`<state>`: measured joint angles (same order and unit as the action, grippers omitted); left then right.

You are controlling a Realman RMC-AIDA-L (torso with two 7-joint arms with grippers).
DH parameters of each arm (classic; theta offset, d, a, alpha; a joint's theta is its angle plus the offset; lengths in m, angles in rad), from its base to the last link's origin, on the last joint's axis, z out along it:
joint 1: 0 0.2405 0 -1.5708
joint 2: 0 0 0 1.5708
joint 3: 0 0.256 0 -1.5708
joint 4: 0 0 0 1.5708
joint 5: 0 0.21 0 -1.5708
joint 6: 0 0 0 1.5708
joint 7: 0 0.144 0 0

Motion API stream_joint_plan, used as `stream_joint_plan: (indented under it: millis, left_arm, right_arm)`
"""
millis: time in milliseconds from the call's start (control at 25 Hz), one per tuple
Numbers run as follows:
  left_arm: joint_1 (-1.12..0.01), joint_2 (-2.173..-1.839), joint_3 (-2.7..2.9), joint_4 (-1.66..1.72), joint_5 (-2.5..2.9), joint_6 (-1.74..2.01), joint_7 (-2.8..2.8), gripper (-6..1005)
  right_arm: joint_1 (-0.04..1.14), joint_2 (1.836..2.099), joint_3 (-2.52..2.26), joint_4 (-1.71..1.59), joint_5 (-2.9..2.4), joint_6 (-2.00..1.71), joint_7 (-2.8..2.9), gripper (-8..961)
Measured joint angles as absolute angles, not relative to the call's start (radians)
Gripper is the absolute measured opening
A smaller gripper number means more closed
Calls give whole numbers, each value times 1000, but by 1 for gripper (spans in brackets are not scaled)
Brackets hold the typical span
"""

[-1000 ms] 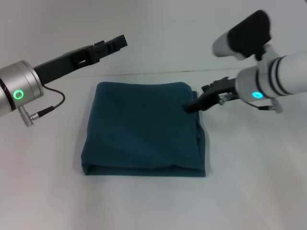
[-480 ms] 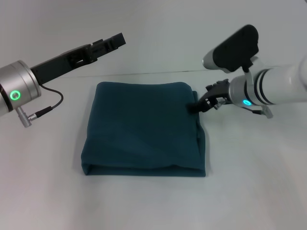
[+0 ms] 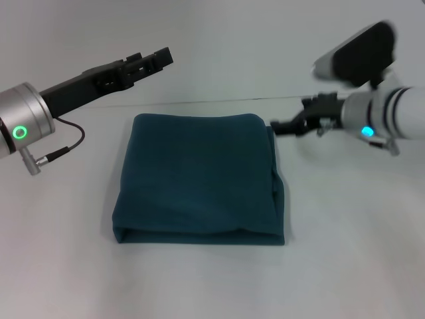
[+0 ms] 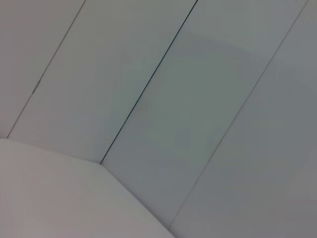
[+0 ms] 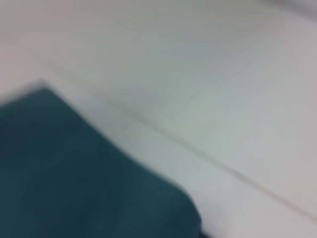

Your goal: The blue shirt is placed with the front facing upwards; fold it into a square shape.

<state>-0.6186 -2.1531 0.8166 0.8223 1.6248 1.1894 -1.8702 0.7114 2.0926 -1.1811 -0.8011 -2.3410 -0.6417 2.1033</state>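
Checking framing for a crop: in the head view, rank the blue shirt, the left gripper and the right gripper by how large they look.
1. blue shirt, by far the largest.
2. and 3. left gripper and right gripper: both small and dark, the left one larger.

Looking down and forward from the head onto the whole table (image 3: 212, 292). Facing off the table's far edge toward bare wall panels from the left wrist. Hovering close over the shirt's (image 5: 74, 183) far right corner from the right wrist, sharing shirt (image 3: 199, 179) and tabletop with the head view.

White bench (image 3: 345, 266) carrying the blue shirt (image 3: 199, 179), folded into a near-square, plain side up, lying flat near the bench's middle.
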Motion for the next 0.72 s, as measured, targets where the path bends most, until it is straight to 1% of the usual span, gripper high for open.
stream_joint_plan:
  millis: [200,320,520,600,720]
  left_arm:
    - [-616,-2153,796,824,1617,1185,-1814,837]
    - [-616,-2154,782,824,1617,1186,-1787,837]
    - [-616,-2150,781,830,1622,1191,-1745,837]
    - [-617,-2149,784,830,1626,1193,-1720,837]
    - [-617,-2148,784,830,1627,1209,-1667,837]
  right_arm:
    - [577,2087,-1155,-993,-1986,-752,1891,922]
    - [527,2084,-1107,-1032,-1813,-856,1776,922]
    - [501,2082,-938,-1031,-1701,-1147,1654,921]
    - [499,2075,-890,-1028,-1708,-1246,1632,921]
    - [495,2052,-871,-1028,-1730,-1335,1624,922]
